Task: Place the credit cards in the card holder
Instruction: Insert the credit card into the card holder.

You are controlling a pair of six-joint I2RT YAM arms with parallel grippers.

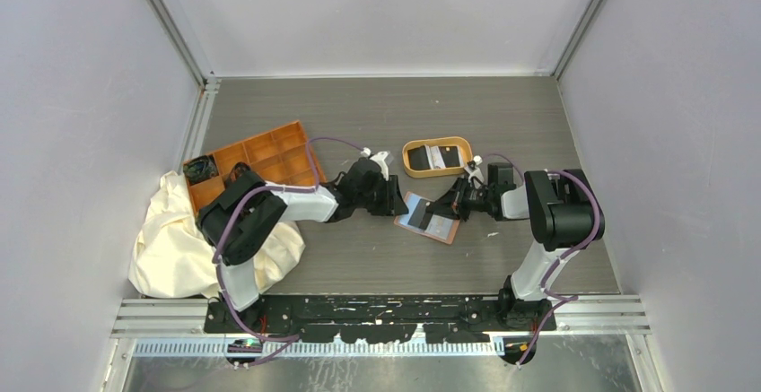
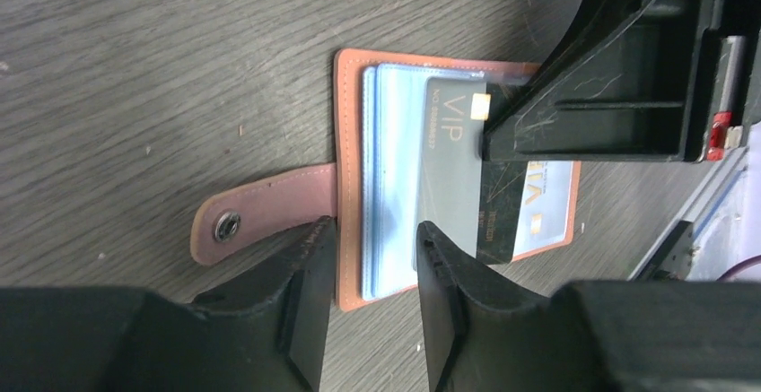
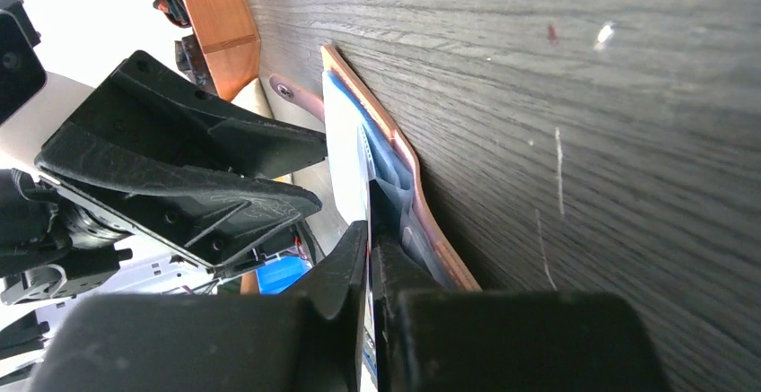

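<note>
Left wrist view shows the card holder (image 2: 350, 141) lying open and flat on the counter (image 2: 135, 96), its snap tab (image 2: 260, 217) sticking out on the left tool's side and its blue pocket leaves (image 2: 390, 204) fanned just inside the pink rim. A grey VIP card (image 2: 453, 177) lies over those leaves with its long axis parallel to their free edges. A darker card (image 2: 507, 222) sits beneath it; I cannot tell whether that one is already pocketed.

The left tool (image 2: 372, 275) stands partly open, its jaws astride the holder's edge beside the tab, and nothing is plainly pinched between them. One fingertip is at the corner of the VIP card.

In the right wrist view, the right tool (image 3: 370, 239) is pinched almost shut on a clear leaf of the holder. The leaf shows edge-on between its fingers, lifted a little off the holder's face.

From the top external view, the holder is mid-counter, between the two tools and just near of the oval tray (image 1: 406, 157). More cards (image 1: 440, 156) wait in that tray.

The step in hand looks like seating the VIP card. The leaves lie to the left of the VIP card, towards the left tool, but the right arm has the clear leaf, so the left arm would have to drive the card to the right, into it. The card must stay level and square to a leaf's mouth. The right tool is the one placed to keep the holder from sliding or to part a leaf. A tilted card would likely ride over the leaves rather than enter one.
</note>
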